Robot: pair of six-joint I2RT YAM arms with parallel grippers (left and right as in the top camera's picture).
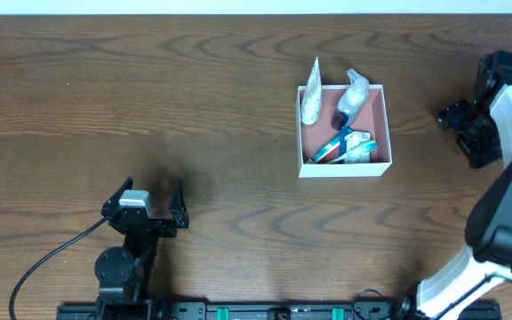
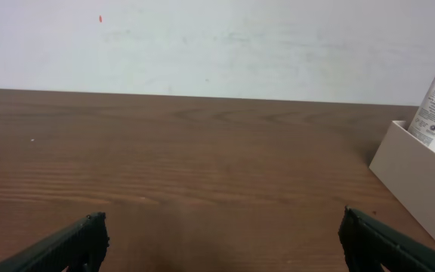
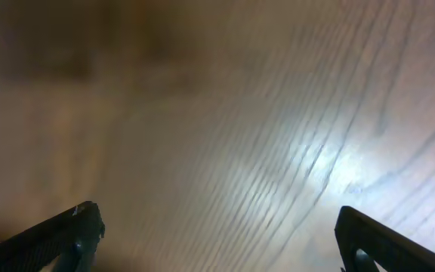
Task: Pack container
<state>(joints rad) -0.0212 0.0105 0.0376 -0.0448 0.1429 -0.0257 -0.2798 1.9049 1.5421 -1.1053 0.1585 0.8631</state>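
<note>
The container sat right of the table's middle, near the right arm. It looked like light, thin card to me, so I'd gently pinch a bare stretch of wall. The left gripper and right gripper were both spread wide, holding nothing.

A: What does the worktop look like?
B: Brown wood with a wavy grain, running back to a plain pale wall.
A: And the light?
B: One bright patch of glare on the boards.

Wooden table, pale wall, perhaps red speck
</note>
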